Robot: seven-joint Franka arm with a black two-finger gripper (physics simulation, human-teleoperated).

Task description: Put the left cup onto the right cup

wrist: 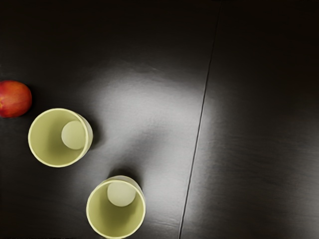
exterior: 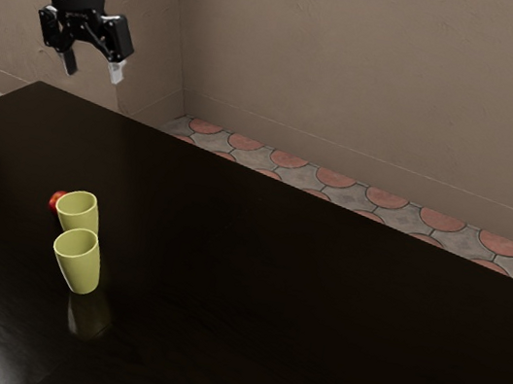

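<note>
The exterior view looks down from the side across the worktop [exterior: 319,291]; the wrist view looks straight down from high above; both share two cups [exterior: 76,258] [wrist: 115,208].

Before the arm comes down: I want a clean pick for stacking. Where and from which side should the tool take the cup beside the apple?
Come from straight above and probably close across the upper wall of the cup: it stands upright, mouth up. Pinch its free sides, since the apple and the second cup flank it. The tool hangs open.
</note>
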